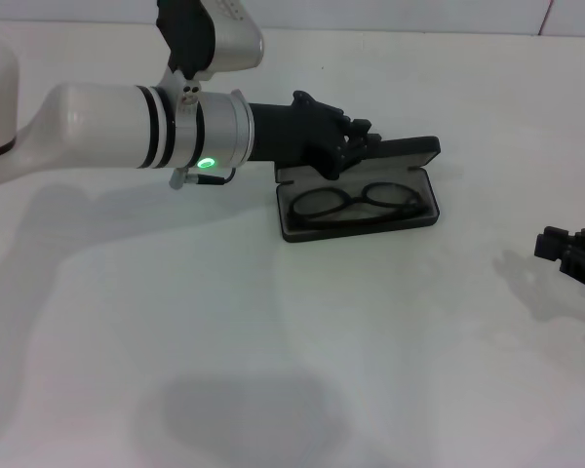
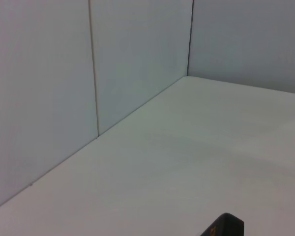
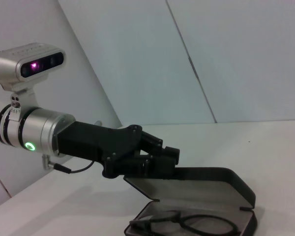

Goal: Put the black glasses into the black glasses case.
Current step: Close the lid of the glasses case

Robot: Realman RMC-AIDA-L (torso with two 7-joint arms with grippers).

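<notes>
White bench (image 1: 302, 390) across the whole head view, pale wall panels (image 2: 49, 88) behind it in the left wrist view. Left arm (image 1: 97, 127) reaching in from the upper left of the head frame, green light lit on its wrist ring. Left end effector (image 1: 356, 144) just above centre of that frame, at the raised lid of the case (image 1: 366, 210); in the right wrist view (image 3: 162, 160) fingers bunched close together against the lid's near edge, though whether actually gripping the lid cannot be told. Case lying open at centre frame, grey lining showing, lid tilted up and back. Glasses (image 1: 356, 202) flat inside the case's lower half, both lenses within the rim; also at the bottom edge of the right wrist view (image 3: 187, 223). Right end effector (image 1: 575, 255) low at the right edge of the head frame, well apart from the case; finger spread cannot be told. Small dark corner of the case lid at the bottom edge of the left wrist view.
</notes>
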